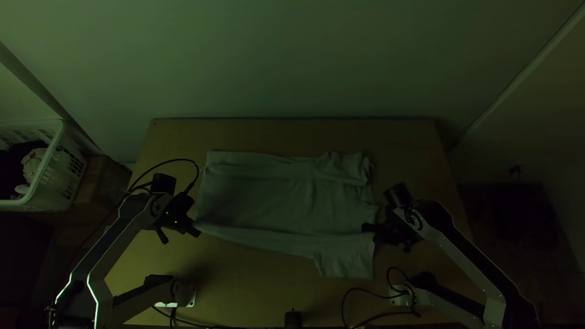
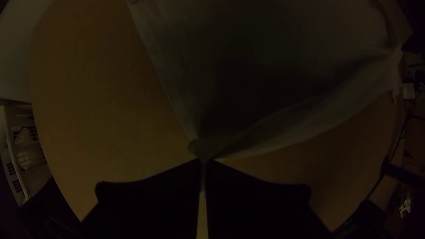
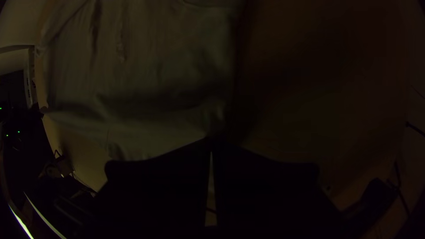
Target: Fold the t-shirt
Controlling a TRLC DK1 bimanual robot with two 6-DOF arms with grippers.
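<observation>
The light wooden tabletop [image 1: 292, 134] carries a pale t-shirt [image 1: 262, 198], spread wide across its middle with creases running through it, the hem toward the left side and the sleeves toward the right. Near the close edge, dark cables [image 1: 365, 289] curl over the wood beside the right arm's base plate [image 1: 399, 300], and a small black object [image 1: 292, 319] sits between the two arms' bases.
</observation>
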